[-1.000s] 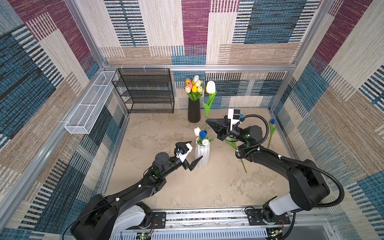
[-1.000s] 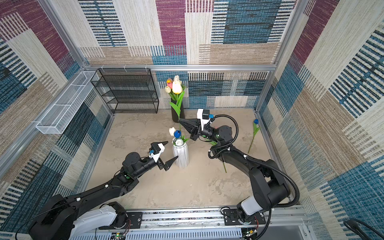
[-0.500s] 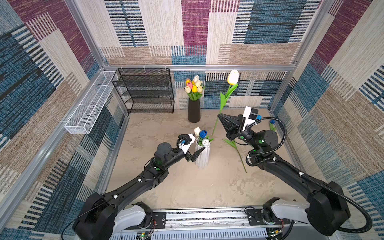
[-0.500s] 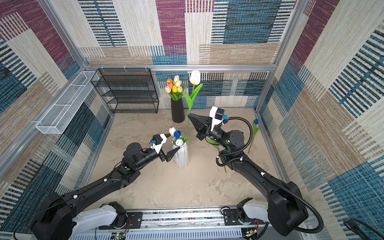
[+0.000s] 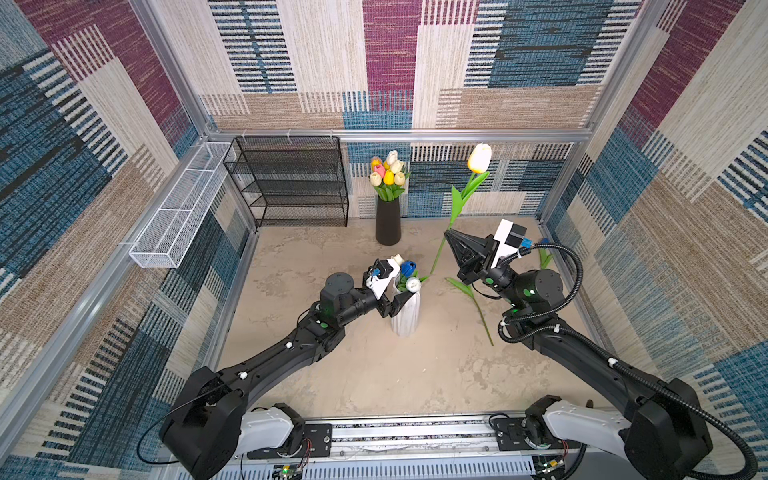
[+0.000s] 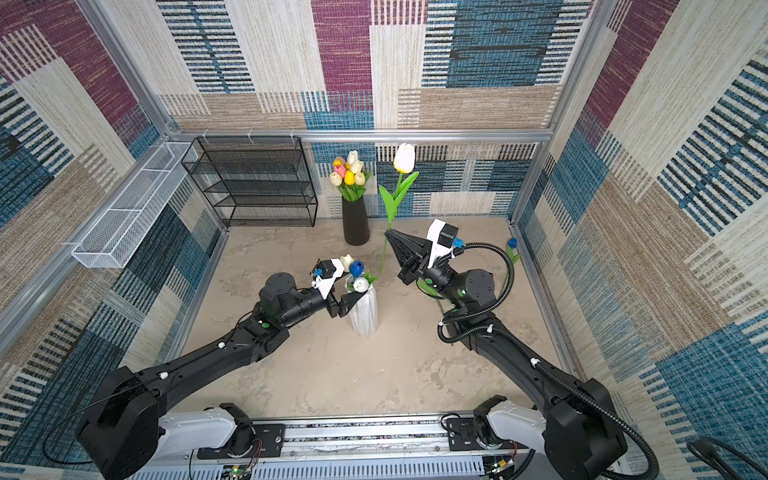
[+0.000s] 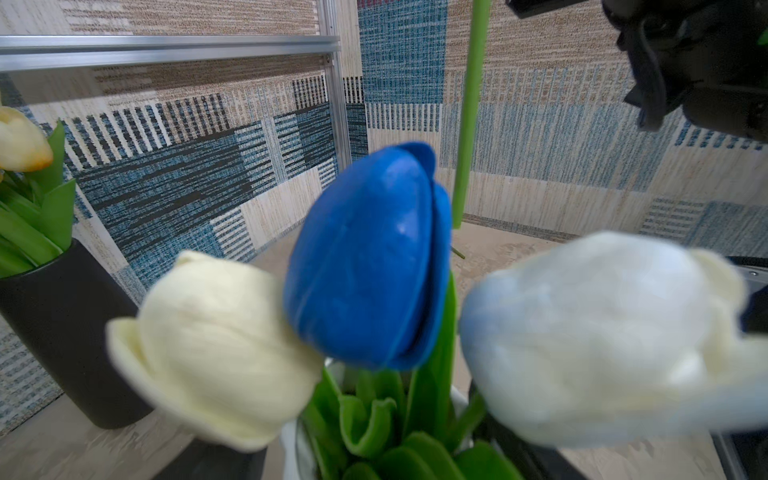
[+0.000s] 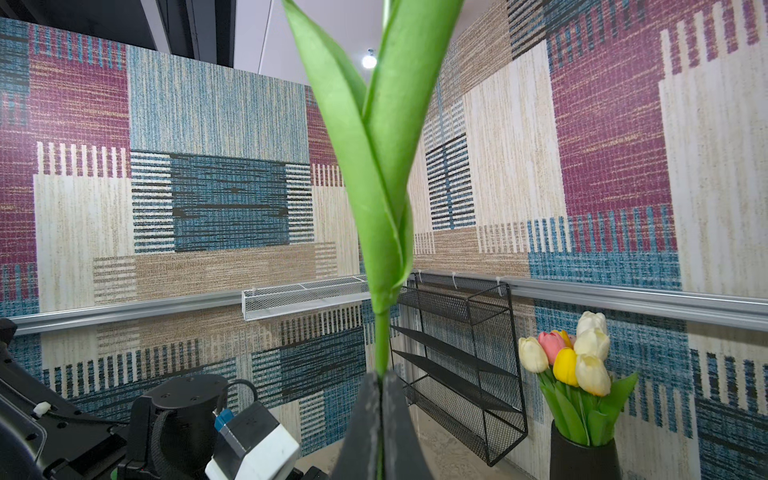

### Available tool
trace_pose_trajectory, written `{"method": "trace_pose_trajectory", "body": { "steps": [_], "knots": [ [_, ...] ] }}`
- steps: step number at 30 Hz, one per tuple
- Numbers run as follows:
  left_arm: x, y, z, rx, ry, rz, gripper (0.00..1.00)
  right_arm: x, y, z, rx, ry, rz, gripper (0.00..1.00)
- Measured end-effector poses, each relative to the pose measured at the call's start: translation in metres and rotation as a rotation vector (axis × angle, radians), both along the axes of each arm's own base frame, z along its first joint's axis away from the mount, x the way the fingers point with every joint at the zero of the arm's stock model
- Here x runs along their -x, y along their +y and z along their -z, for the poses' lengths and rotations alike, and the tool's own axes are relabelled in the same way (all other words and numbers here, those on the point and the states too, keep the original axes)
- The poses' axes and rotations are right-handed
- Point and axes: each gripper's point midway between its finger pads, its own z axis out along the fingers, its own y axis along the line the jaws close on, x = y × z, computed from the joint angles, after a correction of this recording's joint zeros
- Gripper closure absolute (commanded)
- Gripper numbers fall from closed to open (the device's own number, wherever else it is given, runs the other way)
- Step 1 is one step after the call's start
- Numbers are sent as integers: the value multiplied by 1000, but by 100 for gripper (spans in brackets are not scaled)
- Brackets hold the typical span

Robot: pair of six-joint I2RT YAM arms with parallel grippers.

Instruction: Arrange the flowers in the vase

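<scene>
1. Tulip (image 5: 458, 203) with a cream head is pinched on its bare stem, below the leaves, in the clenched right gripper (image 5: 449, 235). It stands upright over the bench (image 5: 332, 374), with its lower end near the white vase (image 5: 405, 320).
2. It looks light, with a soft head and a springy stem. The bare stem is the safe hold. The long top will likely sway.
3. The left gripper (image 5: 397, 302) straddles the white vase's neck, but I cannot tell whether its jaws press on it.
4. The white vase, mid-bench, holds three flowers: a cream head (image 7: 216, 345), a blue head (image 7: 370, 257) and a white head (image 7: 594, 332).
5. The black vase (image 5: 388, 226), at the far edge, holds a bunch (image 5: 388, 174) of cream, pink and yellow.
6. A loose stem (image 5: 478, 309) lies right of the white vase. A blue tulip (image 6: 512, 243) is near the far right corner.
</scene>
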Motion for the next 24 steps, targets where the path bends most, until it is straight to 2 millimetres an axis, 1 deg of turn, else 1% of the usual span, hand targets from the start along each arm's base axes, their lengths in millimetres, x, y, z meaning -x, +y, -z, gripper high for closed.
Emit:
{"method": "trace_pose_trajectory", "body": {
  "steps": [1, 3, 10, 12, 19, 21, 24],
  "knots": [
    [0, 0, -1, 1, -2, 0, 30, -1, 0, 2, 1, 6, 3, 100],
    [0, -1, -2, 3, -3, 2, 36, -3, 0, 4, 5, 16, 11, 100],
    [-1, -1, -3, 4, -4, 3, 38, -6, 0, 8, 14, 31, 16, 100],
    [-1, -1, -4, 5, -6, 3, 47, -6, 1, 9, 15, 32, 16, 100],
    [-2, -2, -7, 8, -11, 3, 49, -8, 1, 11, 20, 33, 23, 100],
    [-2, -2, -7, 8, -10, 3, 54, -8, 1, 12, 23, 34, 26, 100],
    [-2, -2, -7, 8, -10, 3, 55, -9, 1, 13, 26, 35, 28, 100]
  ]
}}
